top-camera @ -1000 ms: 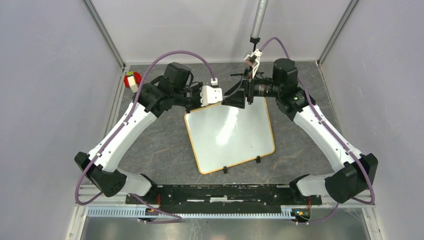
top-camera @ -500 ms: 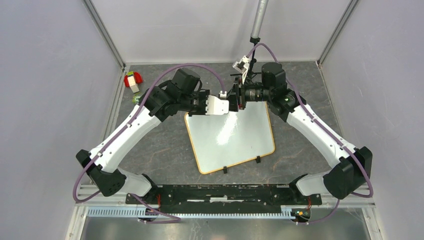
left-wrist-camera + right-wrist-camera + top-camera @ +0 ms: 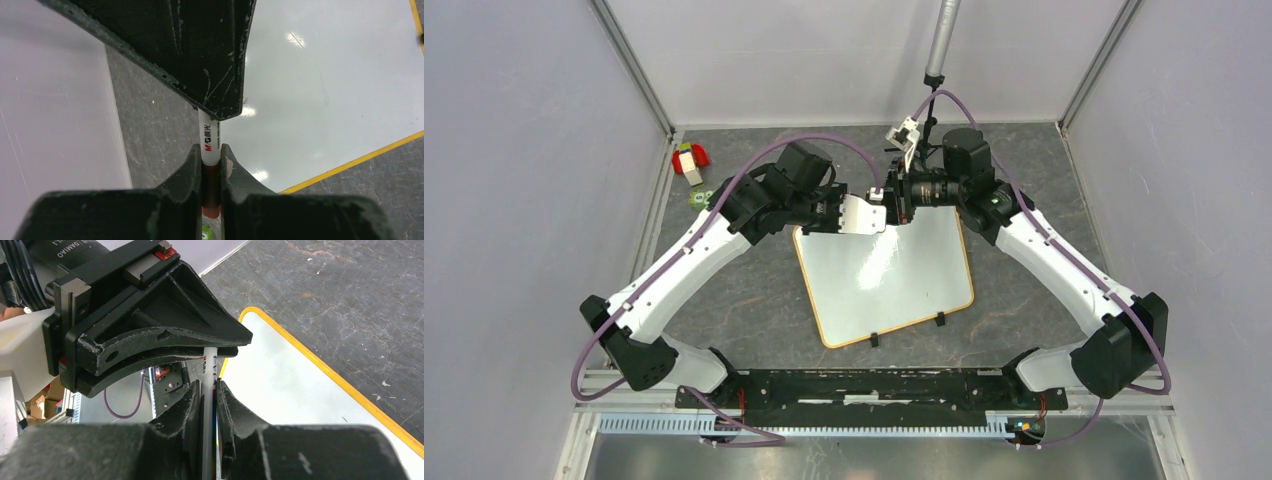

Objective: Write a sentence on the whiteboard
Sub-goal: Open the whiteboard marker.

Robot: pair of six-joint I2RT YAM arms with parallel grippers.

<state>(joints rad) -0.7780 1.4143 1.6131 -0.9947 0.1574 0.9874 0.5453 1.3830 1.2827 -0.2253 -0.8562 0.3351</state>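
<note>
My left gripper [image 3: 211, 165] and my right gripper [image 3: 210, 396] meet nose to nose, the left closed on a white-barrelled marker [image 3: 209, 136], the right still part open around it. Both sit above the far edge of the whiteboard [image 3: 884, 275], which lies flat, skewed, mid-tabletop [image 3: 754, 290].

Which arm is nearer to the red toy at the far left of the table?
Left. The left arm passes just right of the red toy; the right arm is far off, beyond the whiteboard.
</note>
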